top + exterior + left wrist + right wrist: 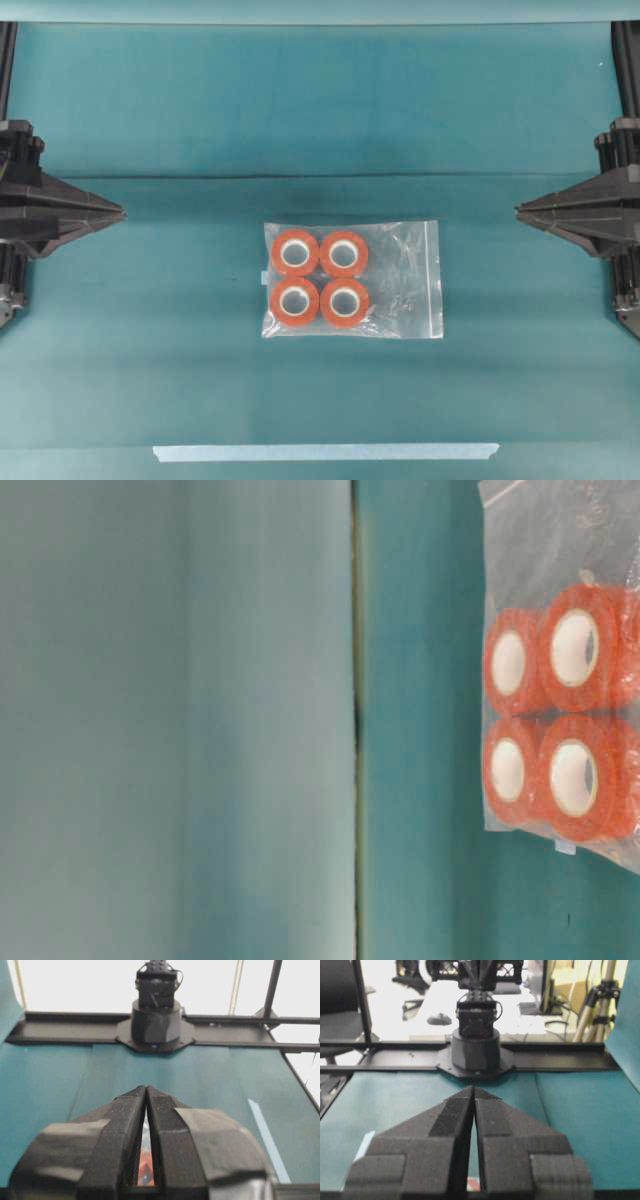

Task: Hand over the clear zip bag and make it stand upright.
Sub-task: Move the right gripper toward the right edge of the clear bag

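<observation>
Bag: the clear zip bag (352, 279) lies flat near the middle of the table (150, 330); its long axis runs left to right in the overhead view; the zip strip (433, 278) runs along its right-hand short edge, so the mouth points toward the right arm's side.
Contents: four orange-red tape rolls (319, 277) with white cores sit in a two-by-two block in the bag's left half, touching one another; the right half is only crinkled plastic.
Room: bare teal cloth lies on all sides of the bag; a pale tape strip (325, 452) lies along the near edge, well apart from it.
Left pincer (122, 212): pressed together, pinching nothing, well left of the bag.
Right pincer (518, 211): pressed together, pinching nothing, well right of the bag.
</observation>
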